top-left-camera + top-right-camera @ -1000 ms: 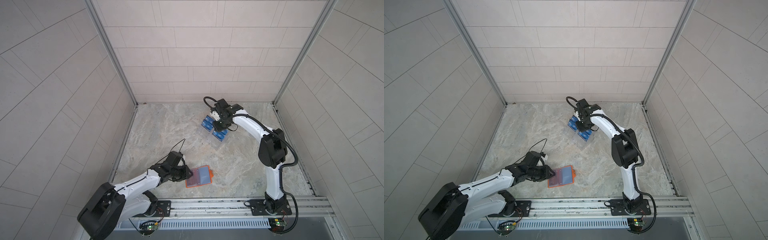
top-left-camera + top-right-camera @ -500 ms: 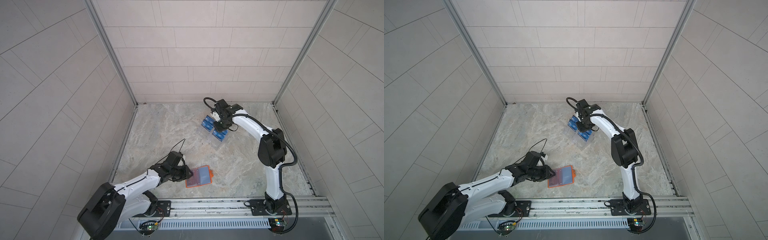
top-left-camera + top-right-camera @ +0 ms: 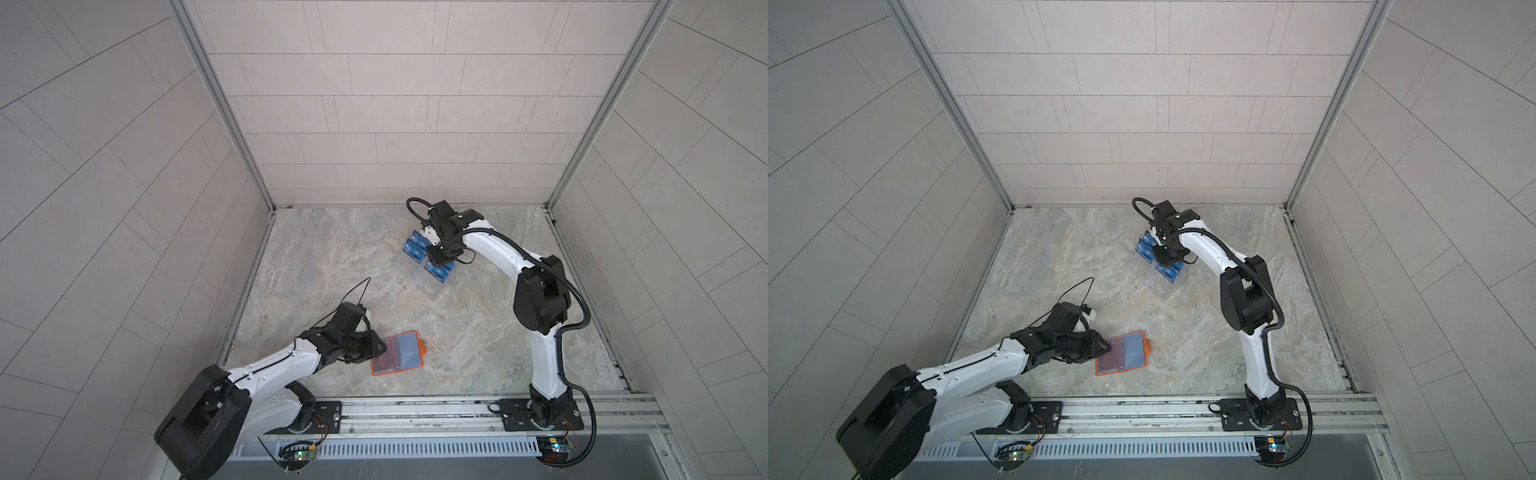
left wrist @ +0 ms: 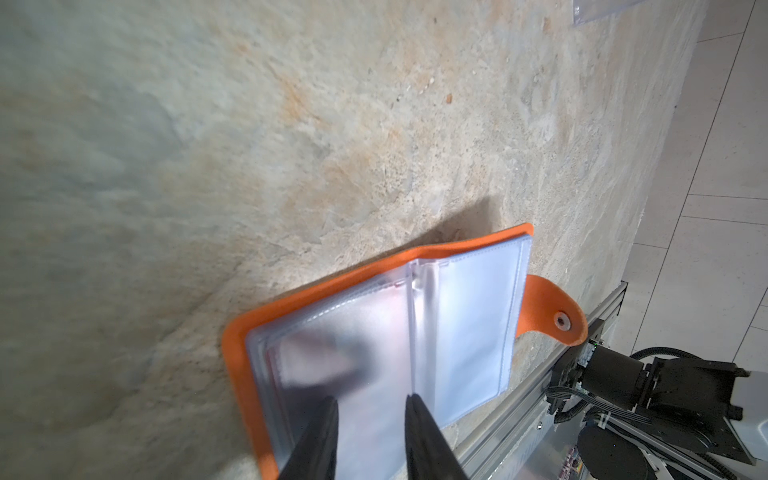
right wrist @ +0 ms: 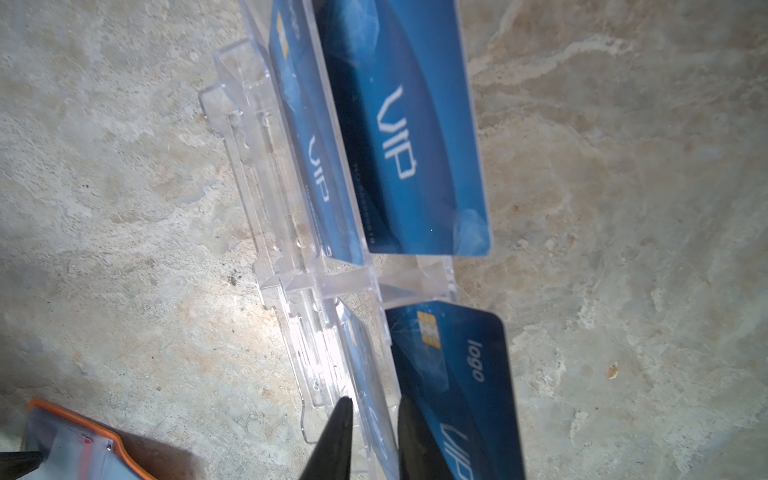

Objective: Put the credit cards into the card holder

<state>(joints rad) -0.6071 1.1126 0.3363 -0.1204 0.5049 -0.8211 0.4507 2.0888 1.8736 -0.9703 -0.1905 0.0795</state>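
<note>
The orange card holder (image 3: pixel 399 353) (image 3: pixel 1123 352) lies open near the front edge, its clear sleeves (image 4: pixel 457 324) facing up. The left page shows a reddish tint. My left gripper (image 3: pixel 381 348) (image 4: pixel 372 401) hovers open over that left page, with nothing between its fingers. Several blue credit cards (image 3: pixel 415 245) (image 5: pixel 415 145) marked "VIP" stand in a clear acrylic stand (image 5: pixel 266 187) at the back. My right gripper (image 3: pixel 439 262) (image 5: pixel 374 401) reaches down into the stand. Its jaws stand narrowly apart on either side of a blue card (image 5: pixel 365 374).
The metal rail (image 3: pixel 415 409) with both arm bases runs along the front. Tiled walls close in the left, right and back sides. A snap tab (image 4: pixel 557 316) sticks out from the holder to the right.
</note>
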